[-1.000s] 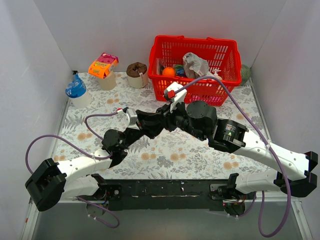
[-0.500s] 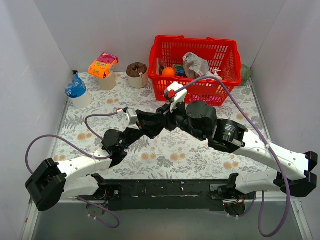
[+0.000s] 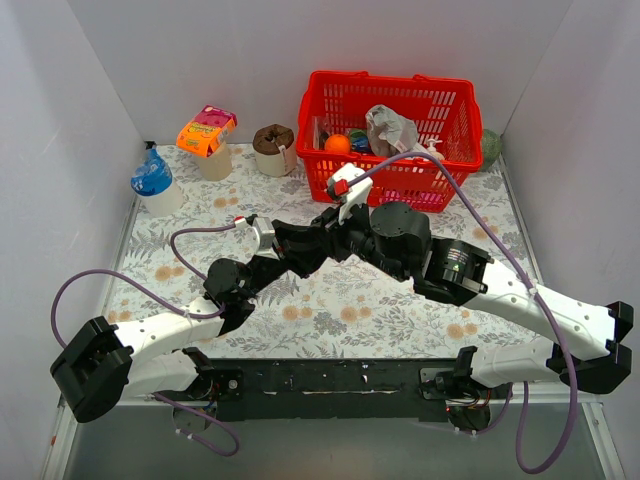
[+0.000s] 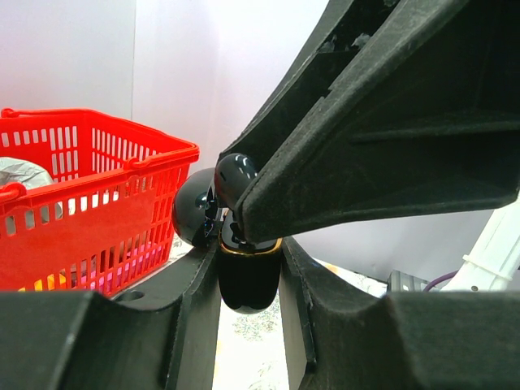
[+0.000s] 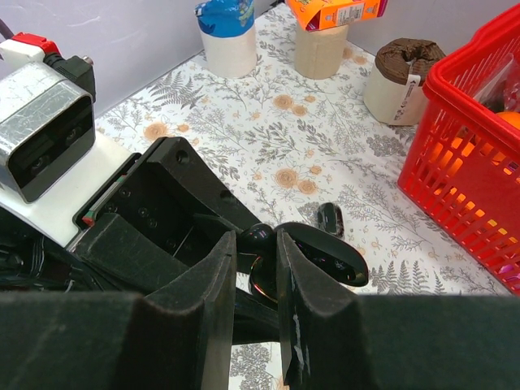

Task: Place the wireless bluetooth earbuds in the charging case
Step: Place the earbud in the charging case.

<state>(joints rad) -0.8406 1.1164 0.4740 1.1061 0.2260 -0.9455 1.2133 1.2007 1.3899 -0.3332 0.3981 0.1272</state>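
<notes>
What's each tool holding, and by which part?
Left tool clamps the open charging case by the sides of its lower half. Right tool pinches one earbud at the case's mouth; only its rounded end shows, exact hold hidden.

- Bright, even light is cast from above; only soft shadows are left on the table (image 3: 330, 318).
- Small glare spots are seen on the glossy earbud (image 4: 236, 172) and charging case (image 4: 248, 280).
- Nearby fingers (image 4: 97, 341) are rendered soft in wrist views.
</notes>
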